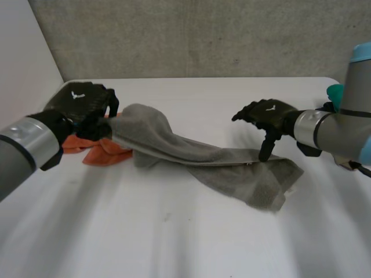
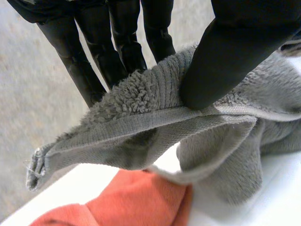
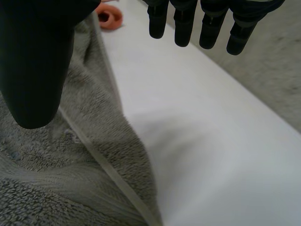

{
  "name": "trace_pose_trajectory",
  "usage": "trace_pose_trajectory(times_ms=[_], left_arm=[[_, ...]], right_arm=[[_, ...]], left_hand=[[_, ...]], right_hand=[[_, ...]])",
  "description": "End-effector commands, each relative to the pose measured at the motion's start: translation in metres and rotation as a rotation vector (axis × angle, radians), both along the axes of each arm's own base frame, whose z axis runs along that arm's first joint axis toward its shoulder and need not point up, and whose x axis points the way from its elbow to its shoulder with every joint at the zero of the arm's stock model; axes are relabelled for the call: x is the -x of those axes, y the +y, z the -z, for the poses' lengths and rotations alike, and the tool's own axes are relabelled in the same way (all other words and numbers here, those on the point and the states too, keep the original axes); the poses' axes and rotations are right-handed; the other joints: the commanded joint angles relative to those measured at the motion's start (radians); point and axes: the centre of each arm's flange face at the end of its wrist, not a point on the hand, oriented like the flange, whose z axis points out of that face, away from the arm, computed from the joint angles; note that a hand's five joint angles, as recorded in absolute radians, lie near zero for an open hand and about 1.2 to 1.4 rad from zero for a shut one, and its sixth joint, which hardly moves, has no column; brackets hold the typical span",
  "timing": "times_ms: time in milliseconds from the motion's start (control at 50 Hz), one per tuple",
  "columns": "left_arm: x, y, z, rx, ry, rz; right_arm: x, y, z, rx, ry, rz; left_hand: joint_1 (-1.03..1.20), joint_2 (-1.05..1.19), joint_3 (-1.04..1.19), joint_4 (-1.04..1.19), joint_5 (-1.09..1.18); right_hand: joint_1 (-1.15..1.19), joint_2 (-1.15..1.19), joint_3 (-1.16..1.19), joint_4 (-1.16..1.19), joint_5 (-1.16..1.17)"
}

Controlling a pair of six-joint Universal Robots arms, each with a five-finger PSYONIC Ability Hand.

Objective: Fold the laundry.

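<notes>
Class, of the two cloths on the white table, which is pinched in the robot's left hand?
The grey terry towel, its hemmed edge pinched by the left hand; the orange cloth lies loose beneath it.

Near table (image 1: 174,243) half bare; grey towel (image 1: 191,153) (orange cloth (image 1: 107,153) beside) spans middle.

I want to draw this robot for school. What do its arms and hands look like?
The left arm and right arm are thick, round grey tubes; a light-blue cap tops the right one. The left hand and right hand are black, with slim fingers, a fat thumb and a small white mark on the back.
</notes>
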Motion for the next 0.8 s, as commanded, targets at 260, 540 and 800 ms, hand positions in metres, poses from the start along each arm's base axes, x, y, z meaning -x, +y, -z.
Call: trace_pose_trajectory(times_ms=[260, 540, 800], left_arm=[[-0.014, 0.024, -0.05, 0.08, 0.108, 0.01], [-0.027, -0.064, -0.072, 0.299, 0.135, -0.077], [-0.04, -0.136, -0.185, 0.706, 0.398, -0.217]], right_arm=[[-0.014, -0.025, 0.062, 0.144, 0.13, 0.037], [-0.004, -0.08, -0.056, 0.676, -0.063, 0.31], [0.013, -0.05, -0.209, 1.148, -0.398, 0.436]], left_hand=[[0.306, 0.205, 0.208, 0.198, 0.249], [0.306, 0.205, 0.208, 0.198, 0.249], [0.306, 0.205, 0.208, 0.198, 0.249]], right_hand=[[0.438, 0.45, 0.454, 0.455, 0.438], [1.176, 1.188, 1.192, 1.193, 1.176], [1.176, 1.188, 1.192, 1.193, 1.176]])
